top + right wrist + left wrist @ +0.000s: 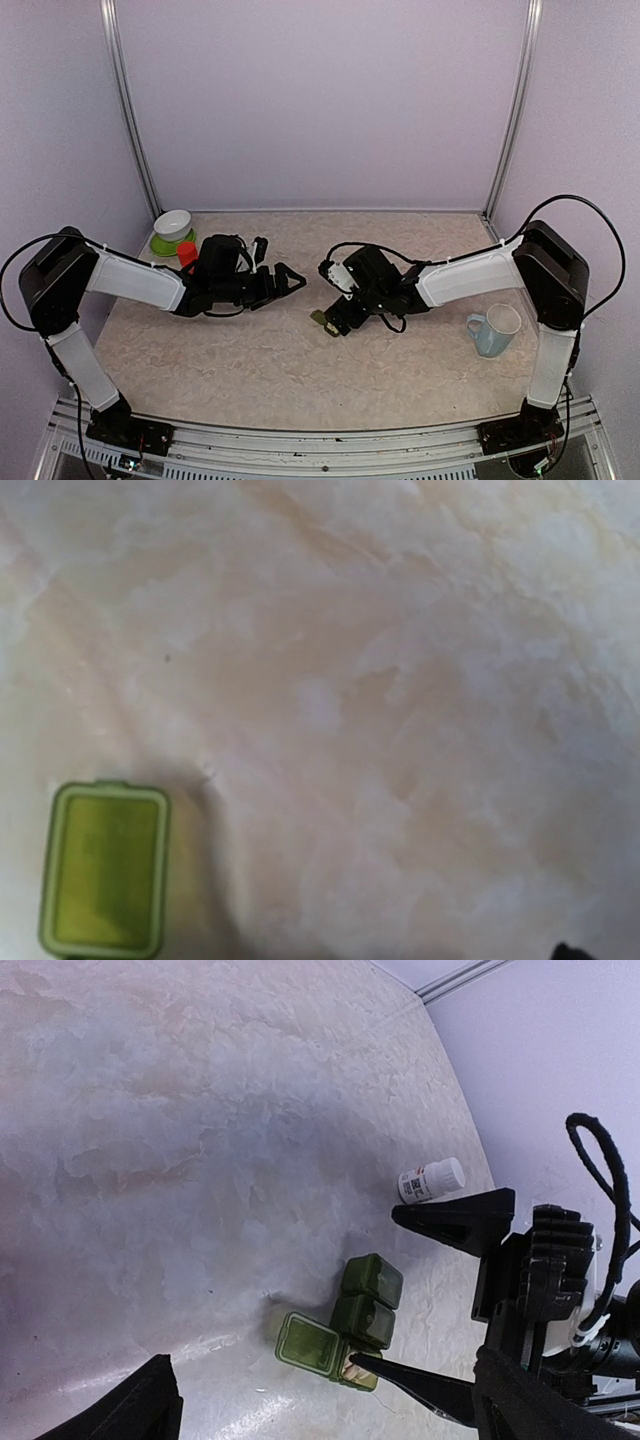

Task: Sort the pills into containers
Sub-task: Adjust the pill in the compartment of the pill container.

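Observation:
The dark green containers [368,1300], a strip of three joined compartments, lie on the table and also show in the top view [322,318]. The end compartment's lid [305,1343] is swung open, and pale pills [361,1368] show inside it. The lid also shows in the right wrist view [105,880]. My right gripper [327,296] is open and straddles the strip. Its lower fingertip [400,1375] reaches into the open compartment. A white pill bottle [430,1180] lies just behind its upper finger. My left gripper [278,262] is open and empty, left of the strip and pointing at it.
A white bowl on a green plate [172,228] and a red object [187,252] stand at the back left behind my left arm. A pale blue mug [495,330] stands at the right. Walls close in the table on three sides.

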Action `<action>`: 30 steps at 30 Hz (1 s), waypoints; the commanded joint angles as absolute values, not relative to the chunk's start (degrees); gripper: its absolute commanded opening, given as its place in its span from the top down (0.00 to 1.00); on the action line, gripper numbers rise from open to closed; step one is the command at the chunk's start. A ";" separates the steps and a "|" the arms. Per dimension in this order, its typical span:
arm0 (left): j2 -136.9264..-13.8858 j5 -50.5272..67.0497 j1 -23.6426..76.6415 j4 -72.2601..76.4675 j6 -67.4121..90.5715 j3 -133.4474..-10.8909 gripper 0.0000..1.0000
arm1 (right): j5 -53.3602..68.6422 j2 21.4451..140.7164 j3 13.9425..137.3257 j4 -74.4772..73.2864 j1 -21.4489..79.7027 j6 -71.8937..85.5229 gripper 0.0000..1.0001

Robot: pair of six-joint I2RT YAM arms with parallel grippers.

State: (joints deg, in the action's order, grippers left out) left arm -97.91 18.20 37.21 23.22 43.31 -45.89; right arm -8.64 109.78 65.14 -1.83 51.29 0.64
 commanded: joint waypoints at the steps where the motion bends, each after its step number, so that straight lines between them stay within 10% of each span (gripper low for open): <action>1: -98.30 18.50 36.89 24.94 43.24 -45.26 0.01 | -9.98 109.49 64.47 -3.44 51.92 0.02 0.00; 30: -98.57 20.85 37.42 28.04 41.17 -45.97 0.01 | 2.77 100.46 61.50 -0.05 45.73 6.38 0.00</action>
